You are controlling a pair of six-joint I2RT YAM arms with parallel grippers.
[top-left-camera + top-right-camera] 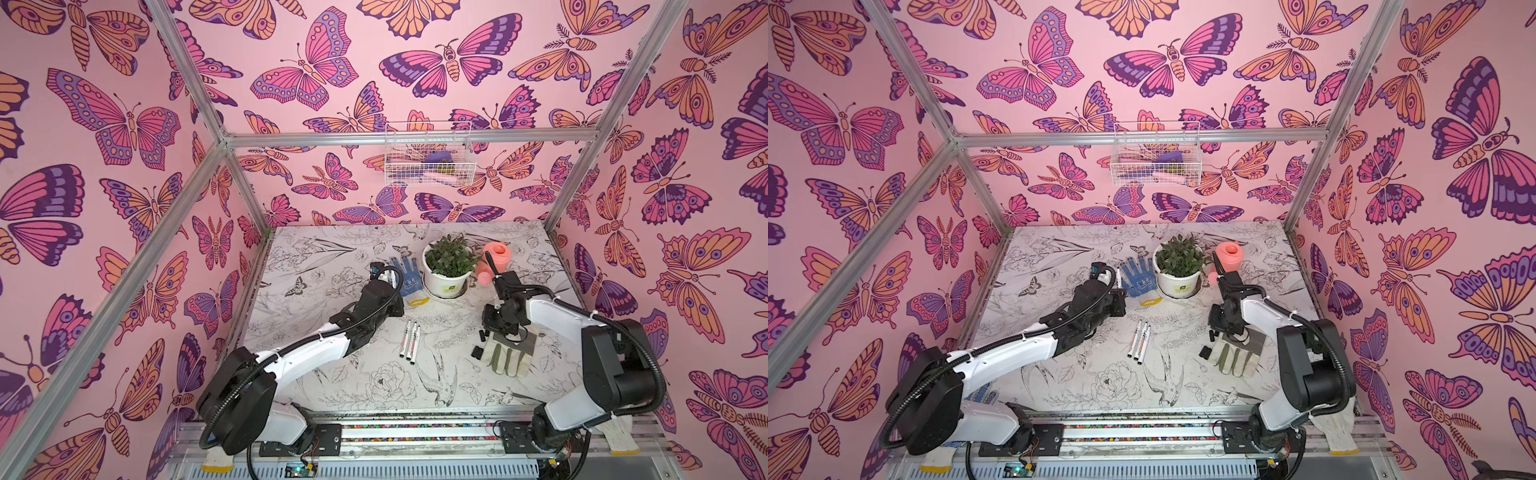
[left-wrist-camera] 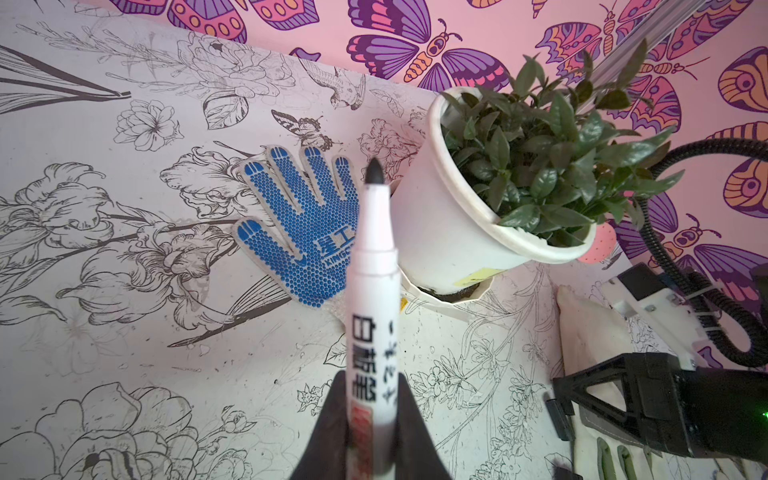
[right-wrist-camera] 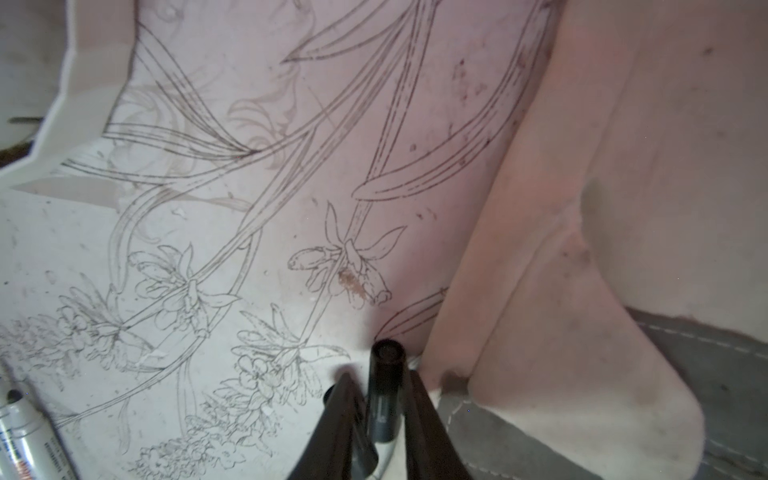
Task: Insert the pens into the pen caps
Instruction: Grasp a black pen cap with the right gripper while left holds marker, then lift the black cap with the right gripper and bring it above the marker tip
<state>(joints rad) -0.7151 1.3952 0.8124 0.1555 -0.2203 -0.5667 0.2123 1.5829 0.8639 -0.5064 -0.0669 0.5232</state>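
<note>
Glossy white plastic pen (image 2: 374,266), smooth black plastic cap (image 3: 384,395), knit cloth glove (image 2: 303,232) with rubbery blue dots, smooth plastic pot (image 2: 436,232), matt printed table (image 2: 124,311).

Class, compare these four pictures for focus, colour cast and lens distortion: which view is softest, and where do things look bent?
Both top views: even, soft light, the table sharp, no glare. Left wrist view: the pen slightly soft up close, the wide lens making the plant pot lean. Right wrist view: softest, a pink cast, the pale glove blurred, the table's printed lines clearest.
</note>
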